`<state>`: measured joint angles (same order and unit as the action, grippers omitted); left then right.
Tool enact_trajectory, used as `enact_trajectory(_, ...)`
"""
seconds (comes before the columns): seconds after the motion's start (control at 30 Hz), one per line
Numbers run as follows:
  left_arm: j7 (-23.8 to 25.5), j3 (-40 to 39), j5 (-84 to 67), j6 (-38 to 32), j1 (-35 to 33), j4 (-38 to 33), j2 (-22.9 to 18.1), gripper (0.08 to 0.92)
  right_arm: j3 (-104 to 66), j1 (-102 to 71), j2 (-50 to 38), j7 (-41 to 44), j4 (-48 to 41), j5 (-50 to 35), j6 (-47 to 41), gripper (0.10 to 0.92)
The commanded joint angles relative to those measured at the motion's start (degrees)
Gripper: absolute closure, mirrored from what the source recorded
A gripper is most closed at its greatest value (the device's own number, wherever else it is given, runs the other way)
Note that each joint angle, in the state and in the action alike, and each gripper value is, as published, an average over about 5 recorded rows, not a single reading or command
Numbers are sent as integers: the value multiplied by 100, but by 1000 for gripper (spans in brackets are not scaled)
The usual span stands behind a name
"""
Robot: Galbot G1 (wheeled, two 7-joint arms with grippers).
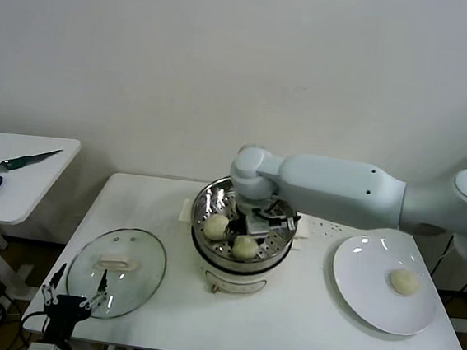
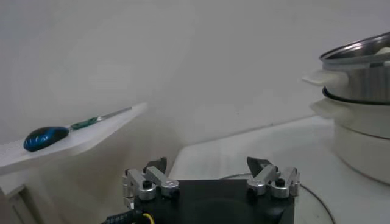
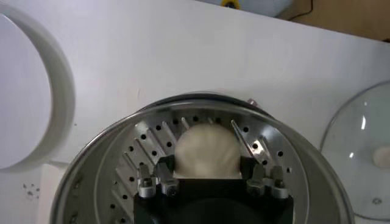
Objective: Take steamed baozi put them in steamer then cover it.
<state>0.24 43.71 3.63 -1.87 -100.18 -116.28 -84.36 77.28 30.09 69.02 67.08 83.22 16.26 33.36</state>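
- Head view: my right gripper [image 1: 264, 217] is down inside the steamer [image 1: 206, 199], which stands mid-counter, nearer the back edge. Two baozi [image 1: 216, 226] already lie on the front part of the basket; one more baozi [image 1: 404, 282] waits on the plate [image 1: 357, 270] by the right edge. The cover [image 1: 116, 273] lies flat near the front-left corner. My left gripper [image 1: 74, 293] hangs off the front-left corner, just beside the cover, jaws apart, holding nothing.
- Left wrist view: my left gripper [image 2: 211, 177], spread and empty, sits high beside the cover's rim, the steamer [image 2: 361, 73] well off toward the counter's middle. If this arm swings carelessly it could nudge the cover off the front edge.
- Right wrist view: my right gripper [image 3: 211, 176] brackets the front one of the two baozi [image 3: 206, 149] in the steamer [image 3: 109, 176], fingers [image 3: 163, 167] against its sides. I judge the risks to be these: soft dough sticking to a finger and lifting out as I withdraw, or dropping it onto its neighbour so the cover later sits crooked.
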Motion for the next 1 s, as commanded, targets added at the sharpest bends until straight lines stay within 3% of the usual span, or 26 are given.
enact_trajectory(0.03,1,-5,2,6,0,0,-2,177,-6,-154,100,-86,1,121,-13,269)
enact_trajectory(0.17,1,-14,10,5,-10,3,-5,177,-87,-59,-8,-60,-16,128,11,210)
enact_trajectory(0.47,1,-38,37,9,-4,-10,5,177,-346,531,-685,-331,-439,-414,-381,202)
enact_trajectory(0.57,3,-46,40,3,-14,-15,21,177,103,1012,-1098,-870,-557,-1007,-1222,202)
enact_trajectory(0.67,3,-54,38,0,-14,-21,40,177,691,1531,-1586,-1162,-571,-2126,-2463,203)
enact_trajectory(0.9,6,-89,30,-1,15,-28,78,177,935,1548,-2894,-532,-872,-3880,-4090,203)
enact_trajectory(1.0,9,-94,28,0,23,-13,96,177,706,1108,-3557,-353,-914,-4093,-4382,203)
